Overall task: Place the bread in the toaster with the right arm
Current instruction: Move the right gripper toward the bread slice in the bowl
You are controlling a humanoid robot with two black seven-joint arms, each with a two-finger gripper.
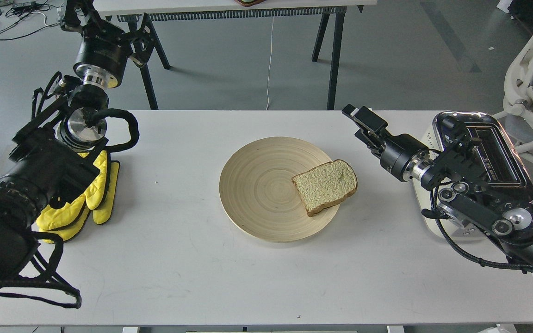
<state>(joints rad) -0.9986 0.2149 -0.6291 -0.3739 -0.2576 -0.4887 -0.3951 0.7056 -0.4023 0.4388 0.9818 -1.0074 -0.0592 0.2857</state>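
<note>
The bread (325, 186) lies flat on the right side of a round wooden plate (252, 185) at the table's middle, its crust overhanging the rim. The cream toaster (509, 152) with a chrome top stands at the right edge, its slots bare. My right arm reaches left from in front of the toaster. Its gripper (356, 122) is held well above the table, just up and right of the bread, apart from it; its fingers look parted and hold nothing. My left gripper (104, 14) is raised beyond the far left table edge, open and empty.
Yellow oven mitts (90, 194) lie on the left side under my left arm. Black table legs (333, 60) stand behind the table, and a white chair (525, 69) stands at the far right.
</note>
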